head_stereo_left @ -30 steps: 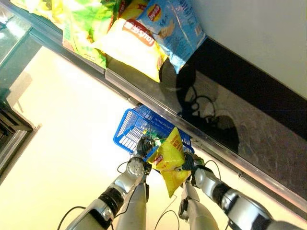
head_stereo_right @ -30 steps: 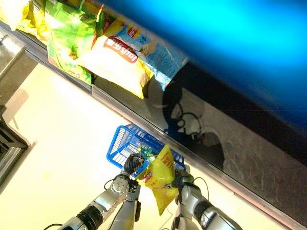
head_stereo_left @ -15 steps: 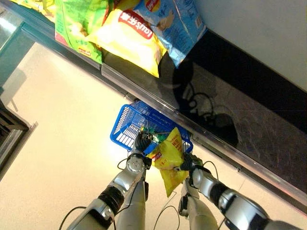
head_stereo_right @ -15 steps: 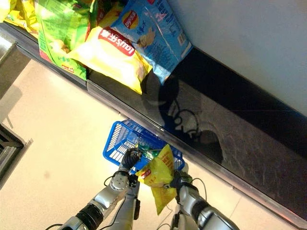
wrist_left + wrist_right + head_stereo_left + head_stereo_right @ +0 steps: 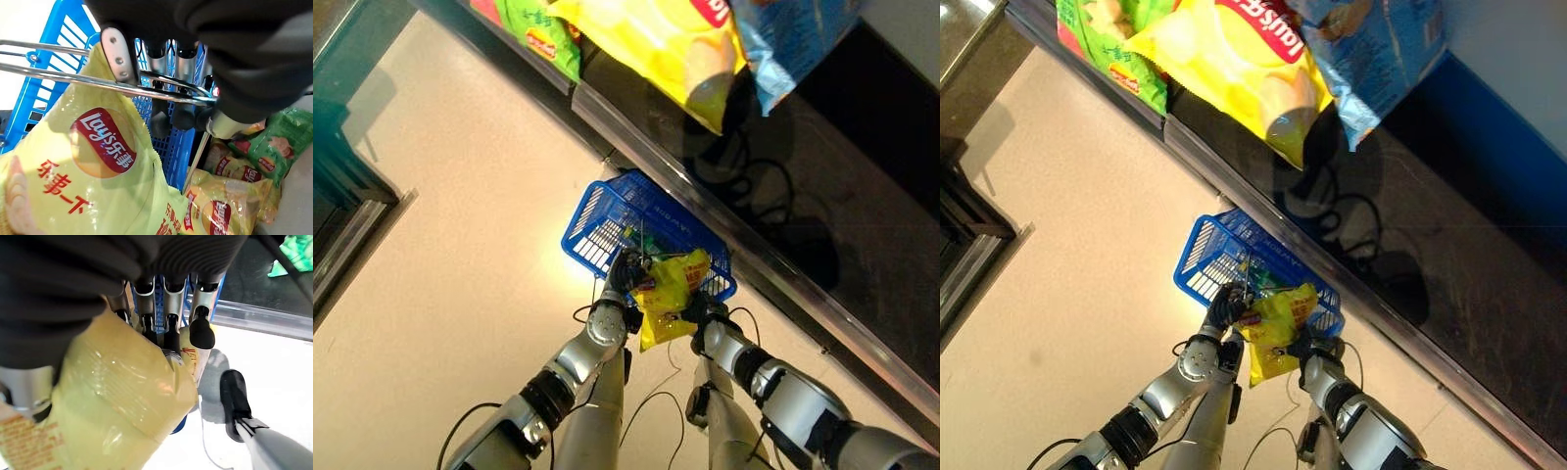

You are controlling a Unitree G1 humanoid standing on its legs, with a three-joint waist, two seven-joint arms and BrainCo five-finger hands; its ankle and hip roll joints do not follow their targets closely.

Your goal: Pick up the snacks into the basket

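The glossy yellow chip bag (image 5: 668, 297) has dropped lower, its top now over the blue lattice basket (image 5: 607, 220). Right hand (image 5: 166, 328) pinches its crinkled edge; left hand (image 5: 166, 98) curls round the wire handle (image 5: 58, 73).

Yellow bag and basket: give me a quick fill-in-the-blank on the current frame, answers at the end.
1. The right hand is shut on a ____ chip bag.
2. The left hand has its fingers curled round the basket's metal ____.
3. The basket is ____ in colour.
4. Inside the basket lie more ____.

Missing words: yellow; handle; blue; snack bags
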